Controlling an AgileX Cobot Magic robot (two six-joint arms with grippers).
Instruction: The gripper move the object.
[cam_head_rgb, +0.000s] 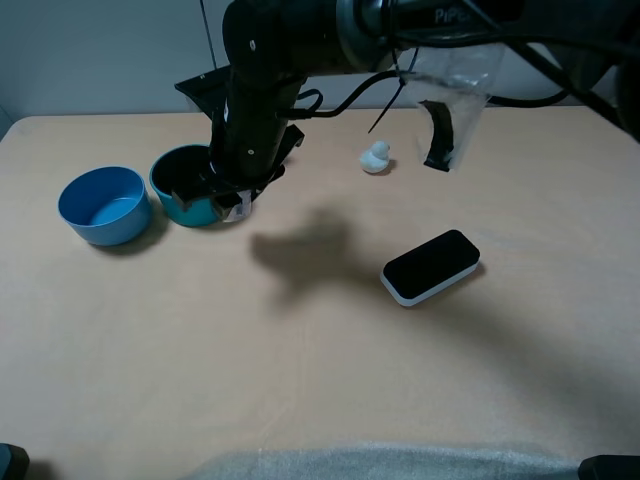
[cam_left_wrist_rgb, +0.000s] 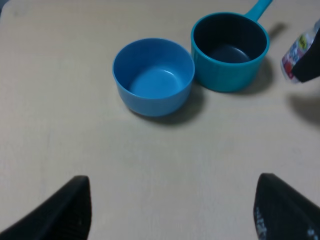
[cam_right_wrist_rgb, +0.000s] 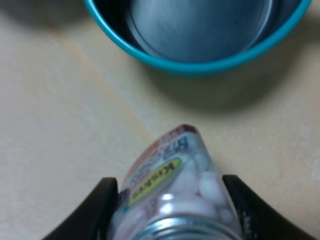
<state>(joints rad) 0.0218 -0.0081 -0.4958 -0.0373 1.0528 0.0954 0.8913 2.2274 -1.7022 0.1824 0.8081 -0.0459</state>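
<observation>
1 jar (cam_right_wrist_rgb: 172, 190) in R end effector (cam_right_wrist_rgb: 173, 207), 1 bowl (cam_left_wrist_rgb: 150, 101), 1 pan (cam_left_wrist_rgb: 231, 76)

The worktop (cam_head_rgb: 300, 380) is seen as pale, wood-look board, smooth and matt, with faint grain. The blue bowl (cam_left_wrist_rgb: 150, 100) and the teal pan (cam_left_wrist_rgb: 230, 77) are finished smooth with a soft gloss; the pan's inside is dark and satin. The jar (cam_right_wrist_rgb: 172, 175) is made of clear glass and wrapped in a glossy printed label. Matt black plastic is seen on the right tool (cam_right_wrist_rgb: 169, 182). A matt black top is shown on the slab (cam_head_rgb: 431, 266).
</observation>
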